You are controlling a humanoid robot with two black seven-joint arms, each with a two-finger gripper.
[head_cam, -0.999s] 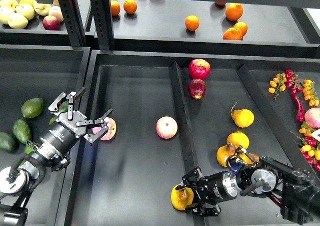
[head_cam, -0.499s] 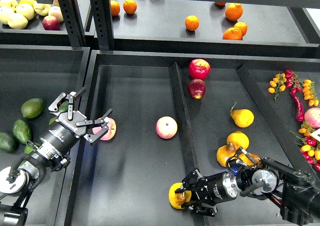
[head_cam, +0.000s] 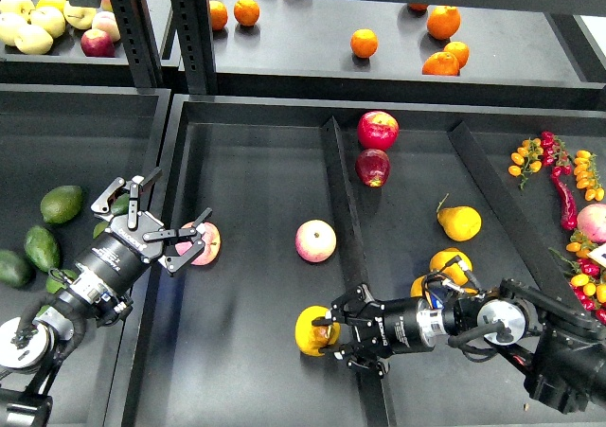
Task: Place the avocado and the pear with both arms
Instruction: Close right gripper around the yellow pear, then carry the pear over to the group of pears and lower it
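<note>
Now the right gripper (head_cam: pixel 327 332) is clenched on the pear (head_cam: pixel 312 330), which sits between its fingers over the black tray (head_cam: pixel 256 181). Left gripper (head_cam: pixel 170 221) hangs spread wide; an avocado (head_cam: pixel 61 203) lies well to its left.

A wide bare stretch of dark tray floor (head_cam: pixel 251 190) fills the centre of the frame, broken only by a pink apple (head_cam: pixel 315 240) at mid-frame and another apple (head_cam: pixel 204 243) partly behind the left gripper (head_cam: pixel 166 221) at centre left. A raised divider (head_cam: pixel 343 209) runs from top centre down to the lower middle, where the right gripper (head_cam: pixel 333 335) holds the pear (head_cam: pixel 314 331) just left of it. Right of the divider, two red apples (head_cam: pixel 375 148) sit above, and yellow pears (head_cam: pixel 458 222) crowd the lower right.
</note>
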